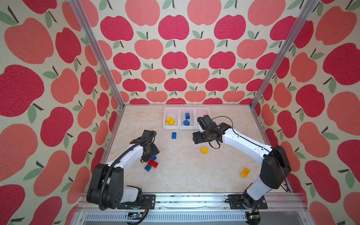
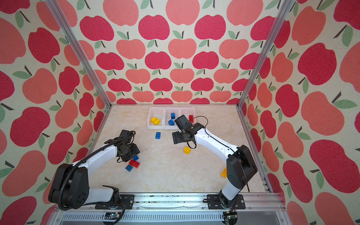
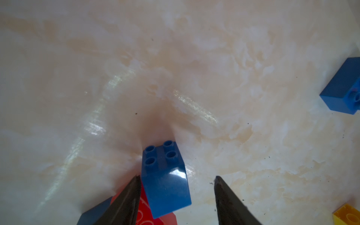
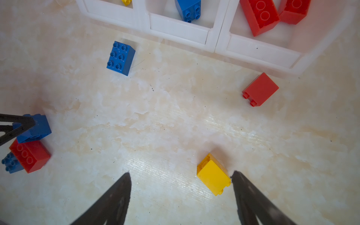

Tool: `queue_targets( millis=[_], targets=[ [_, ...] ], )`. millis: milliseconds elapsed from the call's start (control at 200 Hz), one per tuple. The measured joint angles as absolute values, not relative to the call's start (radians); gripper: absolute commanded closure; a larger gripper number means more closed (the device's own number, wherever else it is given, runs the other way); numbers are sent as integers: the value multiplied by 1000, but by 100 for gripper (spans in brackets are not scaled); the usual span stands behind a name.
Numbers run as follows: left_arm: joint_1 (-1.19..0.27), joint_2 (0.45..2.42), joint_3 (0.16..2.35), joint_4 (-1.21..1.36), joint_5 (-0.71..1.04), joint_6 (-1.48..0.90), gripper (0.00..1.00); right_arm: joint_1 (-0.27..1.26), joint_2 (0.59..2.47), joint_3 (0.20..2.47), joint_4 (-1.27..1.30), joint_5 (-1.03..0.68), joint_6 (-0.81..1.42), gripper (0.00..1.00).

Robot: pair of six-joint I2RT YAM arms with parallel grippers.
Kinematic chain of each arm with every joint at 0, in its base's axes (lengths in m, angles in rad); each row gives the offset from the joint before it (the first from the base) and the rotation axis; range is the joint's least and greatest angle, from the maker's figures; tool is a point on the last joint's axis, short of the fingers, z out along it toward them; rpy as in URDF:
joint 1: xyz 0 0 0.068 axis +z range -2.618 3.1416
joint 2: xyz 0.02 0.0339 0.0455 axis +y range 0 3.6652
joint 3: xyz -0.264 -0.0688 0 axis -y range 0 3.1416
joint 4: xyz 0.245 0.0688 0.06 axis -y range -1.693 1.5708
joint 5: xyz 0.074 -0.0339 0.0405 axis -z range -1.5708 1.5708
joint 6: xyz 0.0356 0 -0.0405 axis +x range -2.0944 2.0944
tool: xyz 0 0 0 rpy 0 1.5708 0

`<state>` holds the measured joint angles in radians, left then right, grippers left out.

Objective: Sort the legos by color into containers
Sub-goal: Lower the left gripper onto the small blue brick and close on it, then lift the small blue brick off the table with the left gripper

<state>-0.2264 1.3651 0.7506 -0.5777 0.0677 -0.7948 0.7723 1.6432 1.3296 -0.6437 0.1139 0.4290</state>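
Left wrist view puts the blue sloped brick (image 3: pixel 165 181) between the tips of the left pincer (image 3: pixel 177 176). The pincer stands spread: one finger is touching or just beside the brick's flank, and the other has a clear gap to it. Nothing is pinched yet. The brick lies on the tabletop (image 3: pixel 194 58) hard against a red brick (image 4: pixel 31 155), with a second blue brick (image 4: pixel 11 162) on the red one's other side. Whether the sloped one partly rests on the red I cannot tell.

From where I stand, the job is to close on the blue one alone. I would centre the pincer first, so both fingers meet the flat sides together; closing off-centre would likely shove the brick sideways. The glossy slope looks a poor surface to pinch, so grip low on the straight walls. The finger next to the red brick should avoid catching it, or both may lift. The brick then belongs in the middle bin of the containers (image 1: pixel 186 127), where blue bricks lie.

The right pincer (image 4: pixel 180 173) hangs spread over a yellow brick (image 4: pixel 213 174), holding nothing.
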Motion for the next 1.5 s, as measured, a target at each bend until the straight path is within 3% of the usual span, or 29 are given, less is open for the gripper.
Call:
queue_targets(
  millis=[290, 630, 906, 1496],
  targets=[
    [-226, 1397, 737, -543, 70, -795, 48, 772, 1643, 1328, -644, 114, 430, 16],
    [-226, 1401, 738, -531, 79, -792, 66, 772, 1643, 1322, -644, 114, 440, 16],
    [-226, 1398, 738, -530, 79, -787, 76, 772, 1643, 1322, -644, 114, 440, 16],
    [-286, 1367, 813, -552, 68, -784, 79, 772, 1570, 1229, -640, 118, 466, 16]
  ],
)
